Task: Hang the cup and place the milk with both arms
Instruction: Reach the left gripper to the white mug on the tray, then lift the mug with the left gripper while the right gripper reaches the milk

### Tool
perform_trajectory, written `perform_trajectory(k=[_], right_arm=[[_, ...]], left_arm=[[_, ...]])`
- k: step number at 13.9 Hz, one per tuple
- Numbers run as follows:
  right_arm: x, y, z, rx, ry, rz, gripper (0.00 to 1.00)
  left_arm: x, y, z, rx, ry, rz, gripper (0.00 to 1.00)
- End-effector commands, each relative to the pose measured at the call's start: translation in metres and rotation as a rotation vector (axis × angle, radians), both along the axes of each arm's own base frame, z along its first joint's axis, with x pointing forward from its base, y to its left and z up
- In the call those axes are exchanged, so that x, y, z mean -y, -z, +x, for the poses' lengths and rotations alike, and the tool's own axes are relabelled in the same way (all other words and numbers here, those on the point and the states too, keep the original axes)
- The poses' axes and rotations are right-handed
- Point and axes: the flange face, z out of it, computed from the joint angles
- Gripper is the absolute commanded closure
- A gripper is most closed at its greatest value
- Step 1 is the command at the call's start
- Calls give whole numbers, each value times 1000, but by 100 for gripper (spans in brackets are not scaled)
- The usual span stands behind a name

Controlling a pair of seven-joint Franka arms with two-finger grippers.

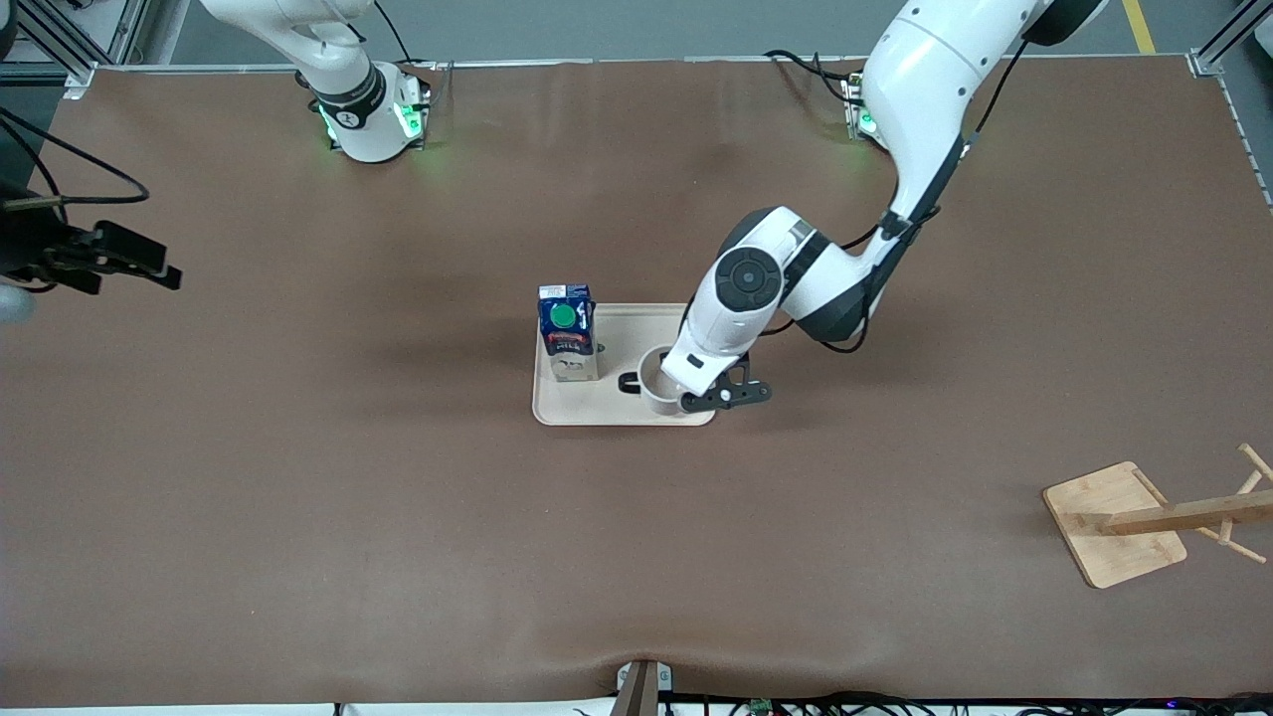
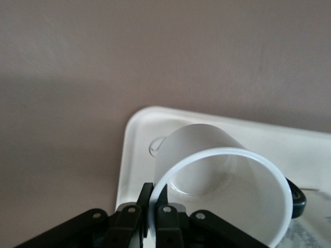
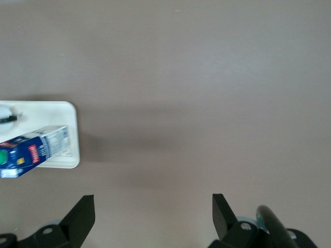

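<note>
The white cup (image 1: 654, 382) with its black handle (image 1: 629, 381) is at the beige tray (image 1: 597, 410) in the middle of the table. My left gripper (image 1: 684, 400) is shut on the cup's rim, one finger inside and one outside; the left wrist view shows this grip (image 2: 153, 199) on the cup (image 2: 217, 175). I cannot tell whether the cup rests on the tray. The milk (image 1: 567, 333) stands upright on the tray beside the cup, toward the right arm's end. My right gripper (image 1: 159, 265) is open and empty over bare table near the right arm's end, and the right wrist view (image 3: 152, 206) shows the milk (image 3: 33, 152) some way off.
A wooden cup rack (image 1: 1144, 517) with pegs stands near the left arm's end of the table, nearer to the front camera than the tray. The brown mat (image 1: 398, 517) covers the whole table.
</note>
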Motion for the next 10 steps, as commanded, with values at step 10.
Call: perform_trajectory(k=[10], right_arm=[[-192, 57, 7, -68, -64, 36, 0]], left_arm=[[-305, -181, 72, -103, -556, -59, 100]])
